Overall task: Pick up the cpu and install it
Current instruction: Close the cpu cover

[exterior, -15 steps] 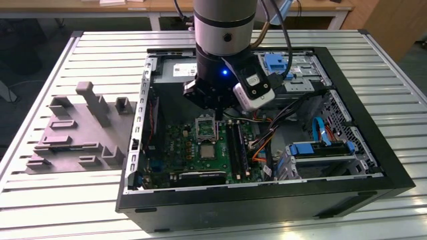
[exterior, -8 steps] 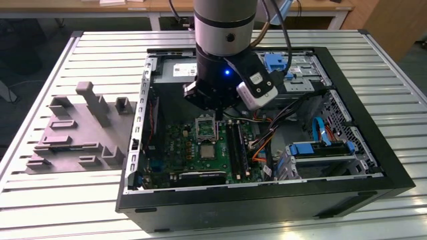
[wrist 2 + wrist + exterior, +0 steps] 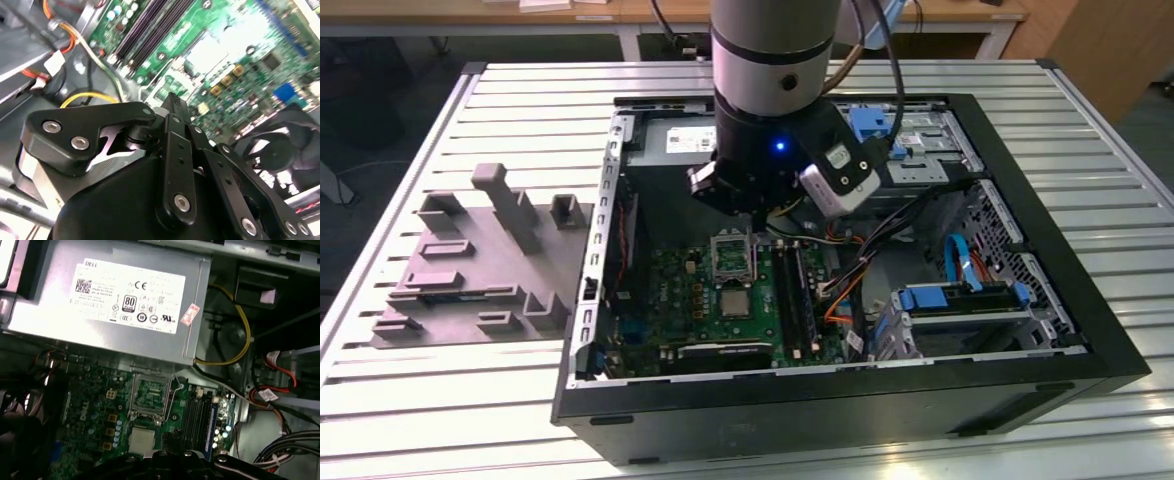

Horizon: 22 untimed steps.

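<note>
Your arm hangs over the open computer case (image 3: 1107,330) on the slatted bench (image 3: 454,400), in the upper middle of the exterior view. The pincer (image 3: 172,102) sits low in the second wrist view, with its black linkages spread across the lower half of that frame. Its fingers are shut, and nothing shows between them.

The cpu (image 3: 736,305) lies flat on the green motherboard (image 3: 674,280), just below the centre of the exterior view. It rests in the socket, just below its opened metal frame. In the first wrist view the cpu (image 3: 142,439) appears low in the frame as a pale square. The socket's opened metal frame sits above it with the green board showing through, and the grey power supply (image 3: 100,300) with its white label fills the upper left.

Memory slots (image 3: 794,290) run beside the socket on the exterior view's right. A grey fixture block (image 3: 480,260) stands on the bench at the exterior view's left, outside the case.
</note>
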Tool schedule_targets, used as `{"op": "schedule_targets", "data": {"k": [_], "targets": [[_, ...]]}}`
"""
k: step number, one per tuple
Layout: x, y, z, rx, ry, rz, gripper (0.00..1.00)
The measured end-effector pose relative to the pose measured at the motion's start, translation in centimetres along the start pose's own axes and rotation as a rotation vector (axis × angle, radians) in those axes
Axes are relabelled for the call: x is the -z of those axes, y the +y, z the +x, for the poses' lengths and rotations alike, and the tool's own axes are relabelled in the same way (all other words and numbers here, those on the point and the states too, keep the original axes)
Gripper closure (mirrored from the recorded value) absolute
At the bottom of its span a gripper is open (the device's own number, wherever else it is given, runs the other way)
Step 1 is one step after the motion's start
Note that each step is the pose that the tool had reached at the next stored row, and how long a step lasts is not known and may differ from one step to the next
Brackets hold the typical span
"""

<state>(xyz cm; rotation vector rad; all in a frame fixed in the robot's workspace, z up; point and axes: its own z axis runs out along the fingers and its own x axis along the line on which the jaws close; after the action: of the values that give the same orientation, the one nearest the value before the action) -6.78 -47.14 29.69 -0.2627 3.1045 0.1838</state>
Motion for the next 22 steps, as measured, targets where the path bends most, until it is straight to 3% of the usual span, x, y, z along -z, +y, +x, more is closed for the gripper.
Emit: {"op": "schedule_targets", "data": {"k": [1,3,10,22], "targets": [[-0.06,-0.01,-0.02,0.001,-0.001,-0.0054,0.89],[-0.18,-0.03,-0.02,0.015,0.0007,-0.0058,0.89],[-0.61,-0.09,-0.04,0.127,0.0141,-0.0092,0.89],[-1.95,-0.39,-0.86,0.133,0.0149,-0.0095,0.89]]}}
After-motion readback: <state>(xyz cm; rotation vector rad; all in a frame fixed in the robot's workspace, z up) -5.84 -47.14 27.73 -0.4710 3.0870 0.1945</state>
